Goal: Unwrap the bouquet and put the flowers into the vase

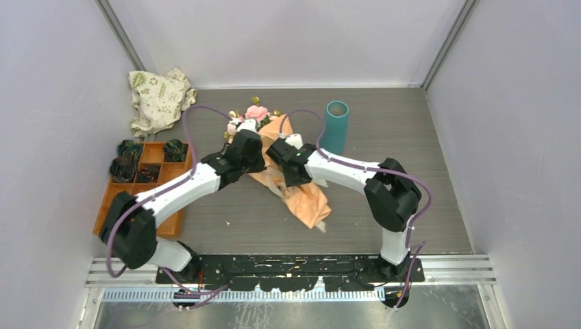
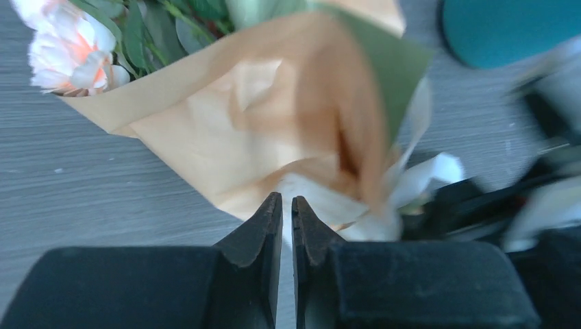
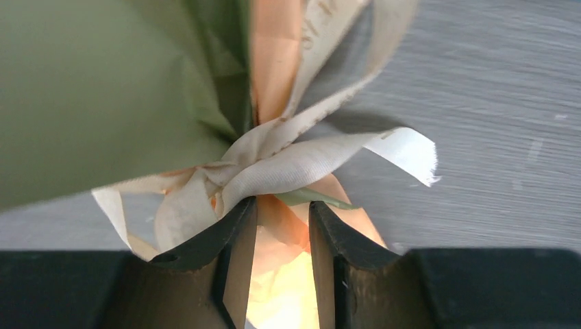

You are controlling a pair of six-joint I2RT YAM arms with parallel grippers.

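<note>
Grey desk [image 1: 425, 171]. Wrapped bouquet [image 1: 305, 200] lies mid-desk, blooms [image 1: 257, 112] near vase [image 1: 336, 127]. My left gripper [image 2: 287, 202] almost together, cannot tell if holding. Right gripper [image 3: 282, 212] apart, straddling paper [image 3: 281, 274] under bow [image 3: 274, 161]. Untying stage: next I need ribbon tail [image 3: 404, 147] pinched, pulled.

One wide view, two close ones.
Top camera looks down from the near edge over the whole table [image 1: 425, 123]; both wrist cameras sit low and close, facing the bouquet [image 2: 260, 130] from opposite sides, sharing its ribbon [image 3: 288, 168].

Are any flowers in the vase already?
No, the vase has an empty mouth; the flowers stick out of the bouquet.
</note>
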